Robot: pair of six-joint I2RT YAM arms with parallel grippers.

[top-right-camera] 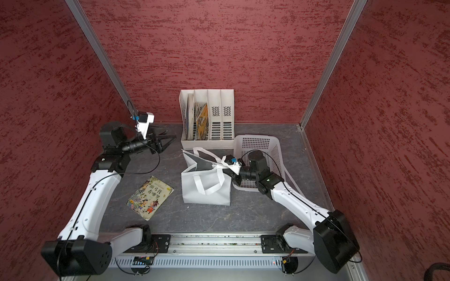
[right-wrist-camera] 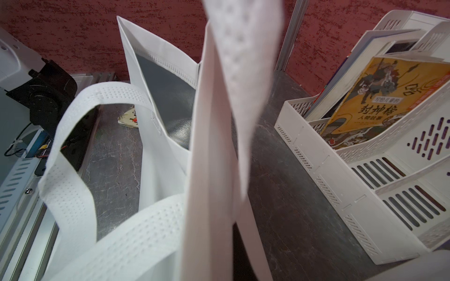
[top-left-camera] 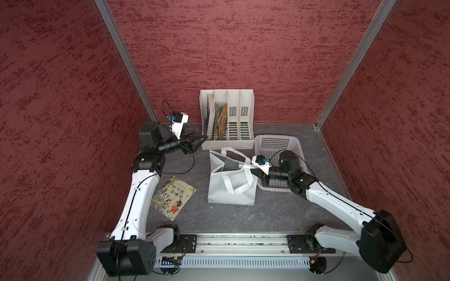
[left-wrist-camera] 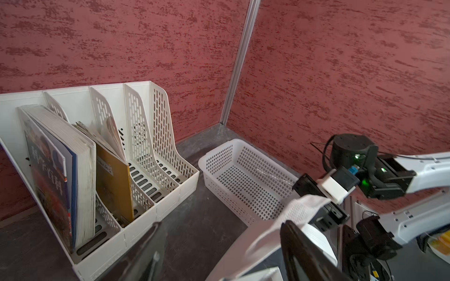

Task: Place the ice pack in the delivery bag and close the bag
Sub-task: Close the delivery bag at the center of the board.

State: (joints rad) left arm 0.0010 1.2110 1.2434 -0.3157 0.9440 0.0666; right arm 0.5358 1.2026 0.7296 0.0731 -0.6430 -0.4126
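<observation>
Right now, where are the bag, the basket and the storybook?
delivery bag (top-left-camera: 219, 189): in a top view, front panel.
basket (top-left-camera: 274, 143): in a top view, far wall.
storybook (top-left-camera: 173, 198): in a top view, cover middle.

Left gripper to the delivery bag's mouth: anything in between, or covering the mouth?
Nothing visible. Only bare table lies between the open left gripper and the delivery bag. Its flap stands up at the far side, and the right gripper pinches the top edge, holding the mouth open. No ice pack shows.
</observation>
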